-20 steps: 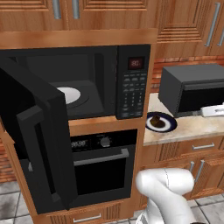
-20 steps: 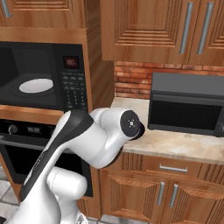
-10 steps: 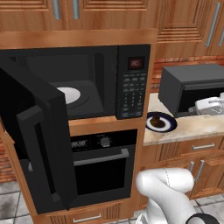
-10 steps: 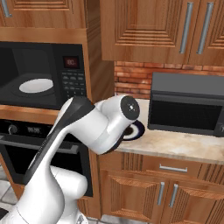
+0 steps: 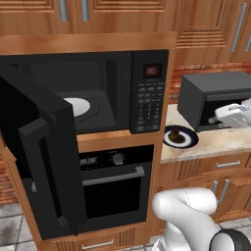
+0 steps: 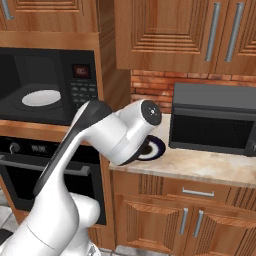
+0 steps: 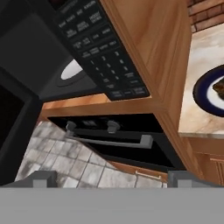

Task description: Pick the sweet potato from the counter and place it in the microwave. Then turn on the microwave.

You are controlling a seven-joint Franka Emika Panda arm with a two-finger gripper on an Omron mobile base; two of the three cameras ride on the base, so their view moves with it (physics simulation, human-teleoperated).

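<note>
Clearly the pick has not begun: the small dark brown oblong sweet potato (image 5: 177,135) lies on a round dark blue-rimmed plate (image 5: 167,140), which sits on the pale beige speckled stone desk (image 5: 220,141) just right of the big built-in black microwave (image 5: 149,93). The microwave's wide dark door (image 5: 44,152) hangs wide open toward the room, and its white round turntable (image 5: 78,106) is bare, so the receiving end seems ready.

To do this reach well, I would bring the pincer above the plate, point it down, and line its jaws across the potato's short width, not along its tapered length. Closing low on the lump, but clear of the plate's rim, should keep the plate from being dragged or tipped. A smaller dark grey box appliance (image 5: 215,98) stands close behind the plate, so coming in from the front or from above looks safer than sweeping in from the back.

The white arm (image 6: 107,137) bends sharply in front of the desk in the right base view, its forearm hiding the left part of the plate. The hand camera looks aslant at the keypad (image 7: 103,57) and down toward the black oven (image 7: 109,138), with the plate at its right edge. The pincer (image 7: 109,177) stands fully open and holds nothing, well off from the potato.
</note>
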